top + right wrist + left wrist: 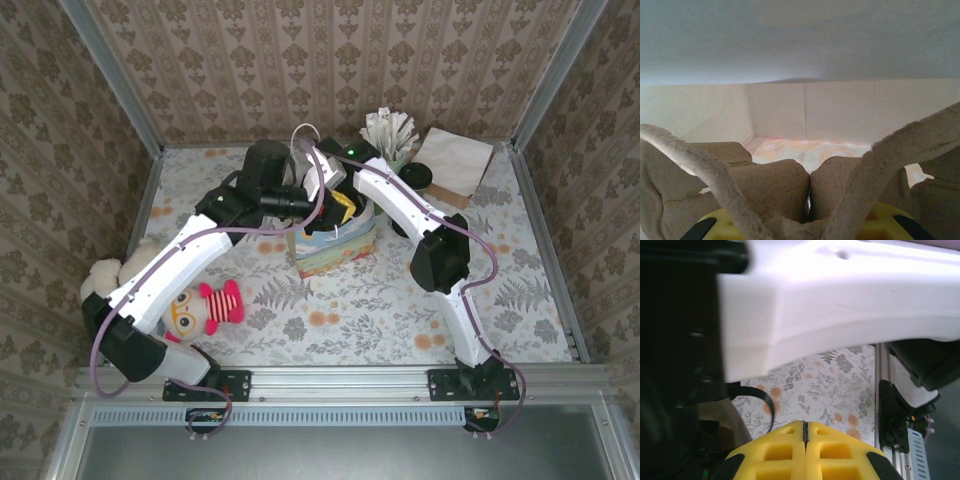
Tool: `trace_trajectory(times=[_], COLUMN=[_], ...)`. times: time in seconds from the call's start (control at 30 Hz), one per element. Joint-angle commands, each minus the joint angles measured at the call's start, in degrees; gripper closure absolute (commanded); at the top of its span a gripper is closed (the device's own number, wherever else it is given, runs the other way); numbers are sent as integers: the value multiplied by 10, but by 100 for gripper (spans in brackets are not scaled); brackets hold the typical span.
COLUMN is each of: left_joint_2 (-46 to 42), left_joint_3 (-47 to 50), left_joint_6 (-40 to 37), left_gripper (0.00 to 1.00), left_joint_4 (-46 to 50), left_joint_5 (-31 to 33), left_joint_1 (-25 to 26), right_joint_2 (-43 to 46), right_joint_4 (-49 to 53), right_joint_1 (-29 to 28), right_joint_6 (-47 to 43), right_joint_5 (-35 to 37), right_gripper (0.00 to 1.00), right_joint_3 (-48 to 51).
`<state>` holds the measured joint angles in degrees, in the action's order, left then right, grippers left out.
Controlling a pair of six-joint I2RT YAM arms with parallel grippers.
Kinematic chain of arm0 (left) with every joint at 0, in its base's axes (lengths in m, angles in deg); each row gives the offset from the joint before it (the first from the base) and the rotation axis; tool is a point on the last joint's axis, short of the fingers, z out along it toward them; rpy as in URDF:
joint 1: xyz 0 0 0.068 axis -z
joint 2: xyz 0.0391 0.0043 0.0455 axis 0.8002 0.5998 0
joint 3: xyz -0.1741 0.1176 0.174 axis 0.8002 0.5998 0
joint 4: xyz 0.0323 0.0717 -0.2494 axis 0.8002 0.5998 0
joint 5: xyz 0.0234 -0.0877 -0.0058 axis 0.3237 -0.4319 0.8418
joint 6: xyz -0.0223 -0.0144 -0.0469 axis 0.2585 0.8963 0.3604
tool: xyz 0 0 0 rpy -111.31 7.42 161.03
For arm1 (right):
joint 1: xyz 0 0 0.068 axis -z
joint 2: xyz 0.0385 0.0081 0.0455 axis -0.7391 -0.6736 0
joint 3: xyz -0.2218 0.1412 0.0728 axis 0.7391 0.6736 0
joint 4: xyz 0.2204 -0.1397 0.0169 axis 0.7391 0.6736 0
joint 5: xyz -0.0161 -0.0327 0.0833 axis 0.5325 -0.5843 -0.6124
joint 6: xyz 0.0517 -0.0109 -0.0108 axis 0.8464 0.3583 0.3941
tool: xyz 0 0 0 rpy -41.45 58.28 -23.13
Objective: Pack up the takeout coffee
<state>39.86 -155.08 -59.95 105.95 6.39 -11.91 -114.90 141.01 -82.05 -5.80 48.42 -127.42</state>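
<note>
1. Bench (330,320) contents, left to right: two plush toys, a cream plush (105,275) and a pink-striped doll (205,308), one gift bag (335,255), one takeout coffee (414,178), one cup of paper-wrapped sticks (390,130) and one sheet of brown paper (455,160).

2. The left gripper (805,429) is reaching in from the left toward the bag mouth. Its yellow fingers are meeting along one thin seam, and nothing is showing between them.

3. The gift bag is standing upright at bench centre, mouth open upward, with both arms converging over it.

4. The right gripper (807,216) is hanging inside the bag, facing the white inner walls and the pastel floor. It is clamping one pulp cup carrier (770,185), which is covering most of its fingers.

5. The takeout coffee is sitting outside the bag, to the right of it and toward the far side, just beside the cup of sticks. The right forearm is partly hiding it. Its black lid is facing up, so the long axis is judged vertical.

6. Governing relation: the coffee is lying right of and behind both grippers, nearer the right arm. That arm is occupied, so a release inside the bag is judged necessary before any reach rightward.
</note>
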Motion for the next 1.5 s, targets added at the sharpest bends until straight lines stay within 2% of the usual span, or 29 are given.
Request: trace_trajectory(times=[0.0, 0.03, 0.07, 0.1, 0.17, 0.3, 0.4, 0.5, 0.6, 0.67, 0.77, 0.87, 1.03, 1.1, 1.23, 1.33, 1.47], left_joint_2=[-36, -43, -50, -58, -76, -113, -115, -98, -87, -68, -40, -24, -24, -32, -51, -63, -75], left_joint_3=[21, 26, 29, 33, 45, 55, 32, 8, 16, 1, -22, -27, -23, -18, 9, 20, 34], left_joint_6=[-53, -53, -49, -37, -2, 90, 178, 237, 264, 265, 261, 244, 152, 93, -3, -31, -45], left_gripper=[100, 100, 80, 45, 26, 13, 10, 10, 9, 10, 14, 38, 89, 98, 100, 100, 100], left_joint_4=[12, 9, 9, 7, -6, -5, 68, 141, 121, 123, 144, 118, 64, 57, 50, 45, 43], left_joint_5=[-66, -55, -32, 5, 99, 237, 317, 332, 268, 242, 258, 243, 200, 169, 112, 95, 103], left_joint_1=[2, 2, 1, -1, -3, -5, -8, -8, -6, -4, -4, -3, 24, 41, 62, 62, 57], right_joint_2=[-12, -15, -17, -17, -16, -10, -6, -4, -2, -2, 0, 0, -1, -3, -6, -5, 5], right_joint_4=[10, 11, 11, 10, 7, 5, 2, -4, -9, -9, -13, -19, -18, -16, -19, -27, -34], right_joint_1=[-3, -4, -3, -3, -3, -3, -4, -4, -4, -5, -6, -8, -9, -9, -9, -9, -11], right_joint_6=[18, 18, 18, 20, 21, 21, 21, 22, 18, 17, 16, 18, 23, 25, 28, 33, 34], right_joint_5=[14, 14, 14, 13, 10, 15, 17, 15, 15, 16, 18, 18, 16, 16, 22, 27, 42], right_gripper=[76, 76, 76, 76, 76, 76, 76, 76, 76, 76, 76, 76, 77, 77, 77, 77, 77], right_joint_3=[10, 11, 11, 11, 11, 12, 15, 20, 22, 23, 25, 25, 27, 30, 46, 62, 88])
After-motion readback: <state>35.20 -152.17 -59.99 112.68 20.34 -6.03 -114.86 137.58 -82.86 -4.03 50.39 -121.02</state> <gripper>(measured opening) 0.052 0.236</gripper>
